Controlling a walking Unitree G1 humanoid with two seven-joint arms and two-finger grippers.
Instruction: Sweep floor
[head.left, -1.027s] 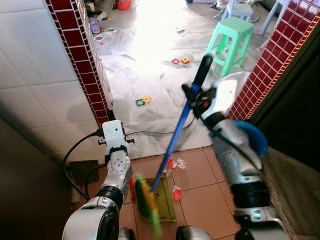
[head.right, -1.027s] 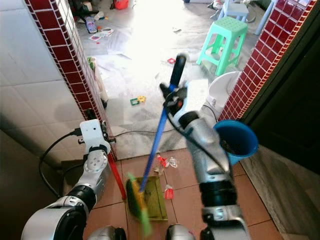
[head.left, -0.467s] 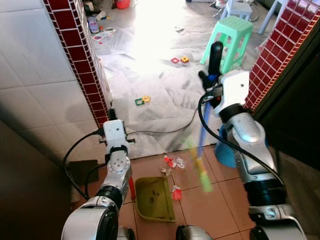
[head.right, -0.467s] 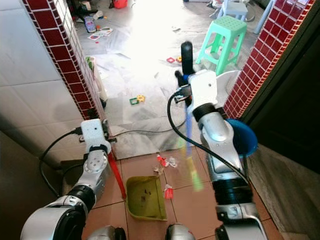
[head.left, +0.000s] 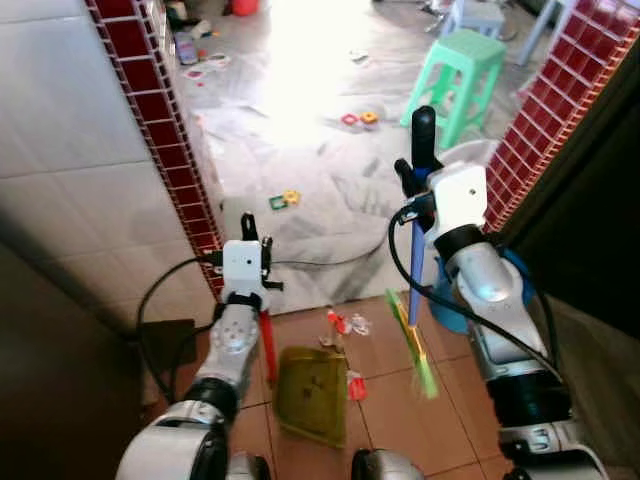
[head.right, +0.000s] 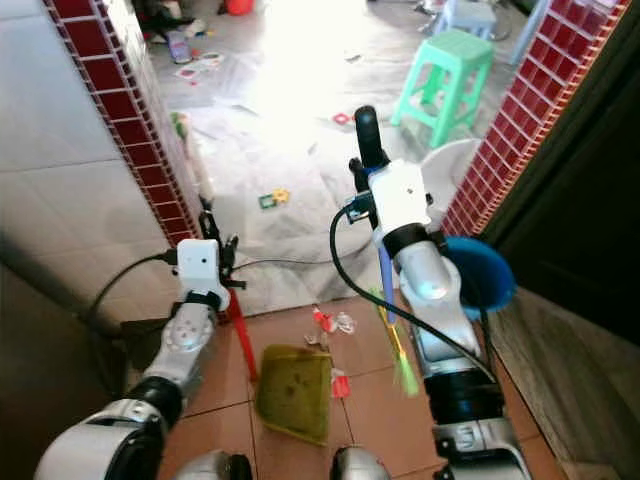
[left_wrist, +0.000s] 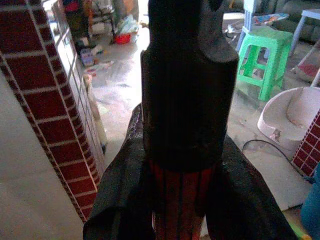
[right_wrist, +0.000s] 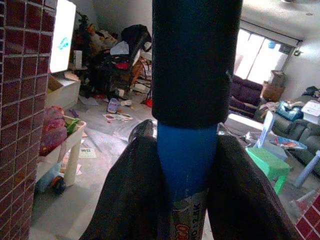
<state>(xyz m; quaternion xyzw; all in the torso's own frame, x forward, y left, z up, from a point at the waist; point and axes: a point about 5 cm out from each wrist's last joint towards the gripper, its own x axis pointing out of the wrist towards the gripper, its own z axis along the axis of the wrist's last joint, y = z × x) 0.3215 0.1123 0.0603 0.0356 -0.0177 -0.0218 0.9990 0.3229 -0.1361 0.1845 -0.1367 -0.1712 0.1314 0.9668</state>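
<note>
My right gripper (head.left: 415, 178) is shut on the blue broom handle (right_wrist: 186, 160), just below its black grip. The shaft (head.left: 414, 270) hangs steeply, and the green bristles (head.left: 417, 352) sit just above the brown tiles, right of the litter. My left gripper (head.left: 247, 228) is shut on the dustpan's red handle (left_wrist: 182, 200), its fingers (left_wrist: 120, 200) wrapped round it. The yellow-green dustpan (head.left: 312, 395) rests tilted on the tiles near my feet. Small red and clear scraps (head.left: 346, 324) lie beyond the pan, and another scrap (head.left: 356, 386) lies at its right edge.
Red brick pillars stand at left (head.left: 165, 130) and right (head.left: 560, 110) of the doorway. A blue bucket (head.right: 482, 272) sits behind my right arm. A black cable (head.left: 330, 262) crosses the threshold. Beyond are a green stool (head.left: 462, 80) and scattered toys (head.left: 285, 200).
The broom head swung from over the dustpan out to the right and now hangs right of the litter. The dustpan has shifted and tilted, and my left gripper has moved up a little.
</note>
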